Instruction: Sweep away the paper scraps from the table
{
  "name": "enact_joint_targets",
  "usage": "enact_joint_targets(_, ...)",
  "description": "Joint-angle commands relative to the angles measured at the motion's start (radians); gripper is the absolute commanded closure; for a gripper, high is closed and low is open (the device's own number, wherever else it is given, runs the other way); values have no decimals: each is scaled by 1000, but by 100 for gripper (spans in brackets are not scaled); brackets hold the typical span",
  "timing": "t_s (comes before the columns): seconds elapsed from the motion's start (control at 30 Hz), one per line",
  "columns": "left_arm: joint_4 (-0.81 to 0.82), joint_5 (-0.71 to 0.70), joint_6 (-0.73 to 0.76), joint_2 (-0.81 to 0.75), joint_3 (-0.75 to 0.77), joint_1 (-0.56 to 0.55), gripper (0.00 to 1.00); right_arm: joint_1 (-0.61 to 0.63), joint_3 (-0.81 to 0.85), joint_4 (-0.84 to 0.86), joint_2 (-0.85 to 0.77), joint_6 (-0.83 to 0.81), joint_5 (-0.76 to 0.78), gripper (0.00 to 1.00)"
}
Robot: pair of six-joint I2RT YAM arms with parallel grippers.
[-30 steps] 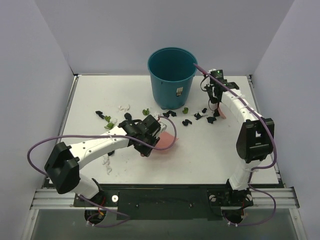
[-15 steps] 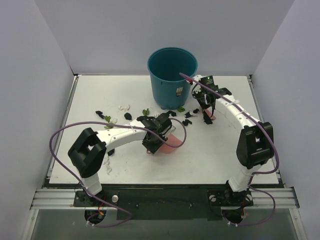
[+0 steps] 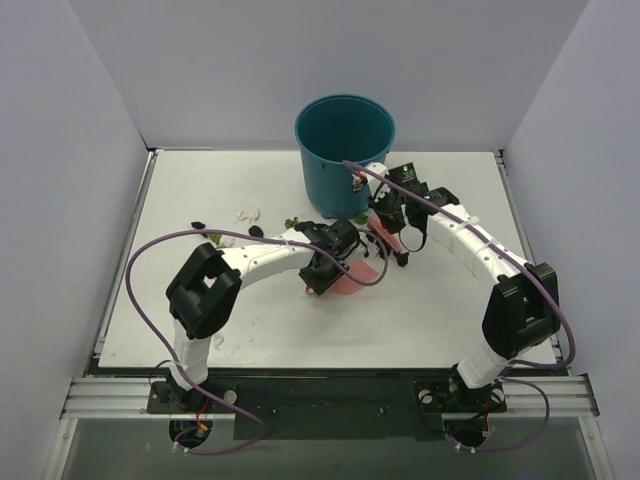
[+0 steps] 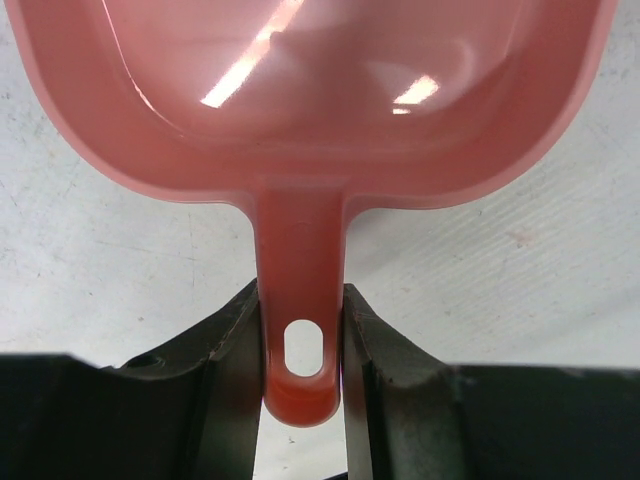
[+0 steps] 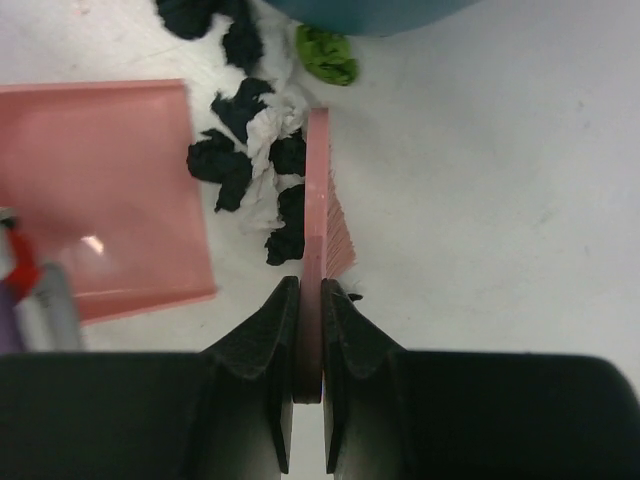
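Many tiny crumpled black, white and green paper scraps (image 5: 252, 168), feather-light: push, don't pinch. Right gripper (image 5: 308, 292) clamps the pink bristled brush (image 5: 318, 190); left gripper (image 4: 303, 312) holds the pink plastic dustpan (image 4: 300, 110) by its handle.

probably a robotics lab: plain grey walls (image 3: 70, 160) enclose a white table (image 3: 200, 185) on an aluminium frame (image 3: 110, 398).

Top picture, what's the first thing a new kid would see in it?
Probably the big teal bucket at the far middle of the table. Just in front of it, the left hand clamps a pink dustpan by its handle, and the right hand holds a pink brush right beside a heap of black and white paper scraps.
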Motion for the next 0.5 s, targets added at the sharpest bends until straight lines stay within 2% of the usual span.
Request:
enact_joint_targets(0.0,-8,0,24,29,70,9,100,60,-42,-86,-85,21,-110,100)
enact_joint_targets(0.3,22,28,10,17,54,15,100,149,-80,-127,-186,31,-133,100)
enact_joint_targets(0.47,85,48,-24,-37,-23,15,100,150,-68,-135,-224,69,-84,100)
